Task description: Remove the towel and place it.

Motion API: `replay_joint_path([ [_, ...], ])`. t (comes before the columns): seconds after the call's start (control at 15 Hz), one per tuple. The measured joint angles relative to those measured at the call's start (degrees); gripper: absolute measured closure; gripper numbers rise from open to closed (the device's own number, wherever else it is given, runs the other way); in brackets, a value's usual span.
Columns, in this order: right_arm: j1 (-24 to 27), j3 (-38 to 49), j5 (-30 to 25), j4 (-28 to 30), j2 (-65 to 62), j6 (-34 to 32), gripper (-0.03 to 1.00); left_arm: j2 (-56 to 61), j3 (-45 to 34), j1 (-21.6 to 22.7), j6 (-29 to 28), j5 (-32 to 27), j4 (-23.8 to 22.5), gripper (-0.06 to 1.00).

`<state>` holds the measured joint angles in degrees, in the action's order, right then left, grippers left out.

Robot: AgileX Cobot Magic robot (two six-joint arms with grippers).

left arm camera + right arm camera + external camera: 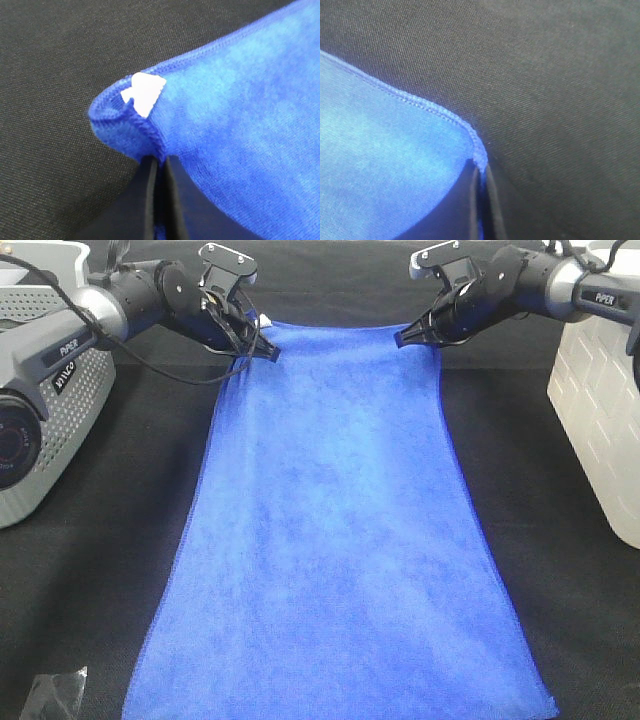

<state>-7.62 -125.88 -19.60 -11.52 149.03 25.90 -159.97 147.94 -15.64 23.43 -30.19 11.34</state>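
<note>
The royal-blue towel (335, 530) stretches from the far edge of the black table down to the near edge, held taut at its two far corners. My left gripper (268, 350) is shut on the far left corner, where a small white tag (145, 92) shows beside the hem. My right gripper (405, 337) is shut on the far right corner. In the left wrist view the towel (240, 125) curls over the pinched fingers (147, 200). The right wrist view shows the towel (380, 165) and its stitched hem ending between the closed fingers (495, 210).
A grey perforated box (45, 430) stands at the left edge and a white basket (600, 400) at the right. A small dark object (55, 698) lies at the near left corner. Black cloth (110, 540) covers the table around the towel.
</note>
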Motion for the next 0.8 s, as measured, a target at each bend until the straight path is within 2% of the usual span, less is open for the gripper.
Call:
replay_joint_path([
  [0.13, 0.0, 0.0, 0.7, -0.3, 0.9, 0.0, 0.95, -0.6, 0.0, 0.0, 0.0, 0.3, 0.0, 0.93],
  [0.27, 0.0, 0.0, 0.9, -0.3, 1.5, 0.0, 0.89, -1.2, 0.0, 0.0, 0.0, 1.9, 0.0, 0.93],
  [0.4, 0.0, 0.0, 1.8, -1.5, 2.1, 0.0, 0.78, -1.8, 0.0, 0.0, 0.0, 2.9, -0.1, 0.93],
  [0.53, 0.0, 0.0, 2.5, -2.9, 2.8, 0.0, 0.62, -2.5, 0.0, 0.0, 0.0, 3.4, -0.5, 0.9],
  [0.6, 0.0, 0.0, 2.5, -3.0, 3.2, 0.0, 0.54, -2.8, 0.0, 0.0, 0.0, 3.7, -0.7, 0.84],
  [0.67, 0.0, 0.0, 2.5, -3.1, 3.7, 0.0, 0.43, -3.2, 0.0, 0.0, -0.1, 4.9, -0.9, 0.68],
  [0.73, 0.0, 0.0, 2.5, -3.1, 3.7, 0.0, 0.4, -3.3, 0.0, 0.0, -0.3, 5.4, -0.9, 0.6],
  [0.8, 0.0, 0.0, 2.1, -3.1, 3.6, 0.0, 0.37, -3.3, 0.0, 0.0, -1.5, 7.0, -1.4, 0.37],
])
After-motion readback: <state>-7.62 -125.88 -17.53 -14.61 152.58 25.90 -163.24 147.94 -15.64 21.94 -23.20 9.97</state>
